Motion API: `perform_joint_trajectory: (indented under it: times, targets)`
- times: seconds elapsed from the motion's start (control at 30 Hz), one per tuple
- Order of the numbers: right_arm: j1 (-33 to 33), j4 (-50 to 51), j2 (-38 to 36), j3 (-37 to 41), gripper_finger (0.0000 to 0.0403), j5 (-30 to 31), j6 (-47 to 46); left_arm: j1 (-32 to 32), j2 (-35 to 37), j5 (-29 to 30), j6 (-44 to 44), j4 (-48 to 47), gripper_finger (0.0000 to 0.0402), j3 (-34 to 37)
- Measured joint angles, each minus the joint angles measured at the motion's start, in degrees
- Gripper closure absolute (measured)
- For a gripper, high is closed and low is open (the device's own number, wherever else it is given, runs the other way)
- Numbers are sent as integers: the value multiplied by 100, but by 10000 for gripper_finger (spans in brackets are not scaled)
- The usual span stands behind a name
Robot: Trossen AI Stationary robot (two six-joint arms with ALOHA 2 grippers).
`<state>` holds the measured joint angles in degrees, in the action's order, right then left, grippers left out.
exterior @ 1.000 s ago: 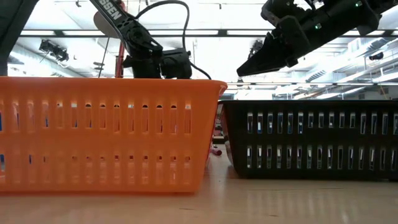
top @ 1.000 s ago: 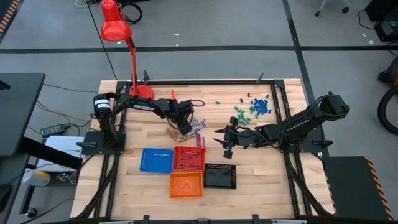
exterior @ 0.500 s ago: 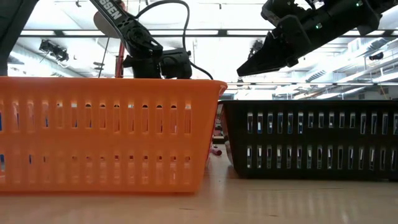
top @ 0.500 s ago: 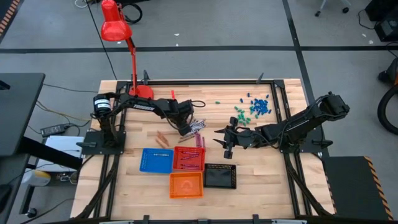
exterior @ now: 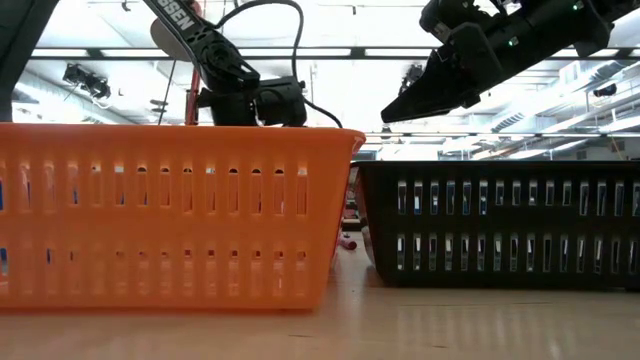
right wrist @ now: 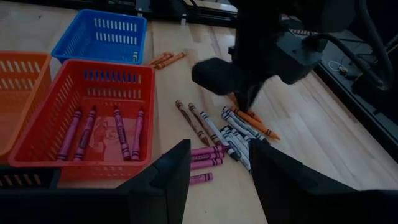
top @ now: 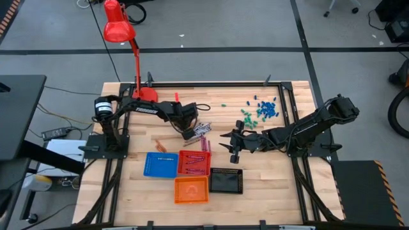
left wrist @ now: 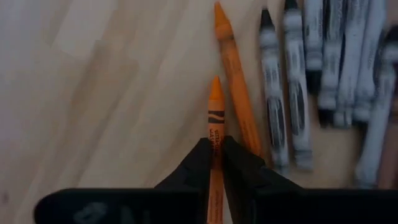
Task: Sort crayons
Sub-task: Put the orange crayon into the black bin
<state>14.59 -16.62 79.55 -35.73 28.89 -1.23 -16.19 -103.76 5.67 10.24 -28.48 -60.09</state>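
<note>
The left gripper [left wrist: 216, 163] is positioned over the loose pile near the table centre, with its two dark fingers [left wrist: 196, 163] pinched onto an orange crayon [left wrist: 215, 118]; the pointed tip projects forward beyond the fingertips, and a black printed band is visible on the paper wrapper. A second orange crayon [left wrist: 235, 87], longer in appearance, lies on the wood just beside the held one, angled slightly away from it. Next to it is a row of grey-silver crayons [left wrist: 297, 93], each with a dark tip and a pale wrapper, lying roughly parallel and touching one another. In the right wrist view, the red tray [right wrist: 37, 146] holds four magenta-red crayons [right wrist: 118, 132] laid side by side on its floor, and further magenta-red and brown sticks lie on the table [right wrist: 323, 118] between that tray and the grey-silver pile. Two more orange sticks [right wrist: 166, 60] lie beside the blue tray [right wrist: 99, 31]. The right gripper [right wrist: 217, 171] hangs above the table, right of the pile, fingers spread apart and holding nothing.
</note>
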Motion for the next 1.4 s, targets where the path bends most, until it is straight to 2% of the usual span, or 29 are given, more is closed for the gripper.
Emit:
perform_joint_trajectory:
  times: [0.43,0.53,0.73,0.83,1.03,1.27,1.4]
  targets:
    - [2,-11,0,0,235,-3,-1,118,1275,-70,-64,-451,365,-10]
    - [2,-15,0,0,235,-3,-3,187,1570,-528,-55,-438,364,-10]
    - [0,-13,0,0,235,-3,-3,511,1919,-2080,-46,-405,363,-17]
    - [0,-7,0,0,235,12,-3,806,1906,-2360,-31,-320,363,-24]
    - [0,167,-21,-4,235,484,66,1402,1618,-2307,244,719,363,-25]
    - [-40,812,-239,-4,235,1891,-216,1864,1227,-2295,286,1967,363,-27]
    - [-169,1247,-482,-5,235,1951,-539,1990,862,-2289,448,2854,363,-31]
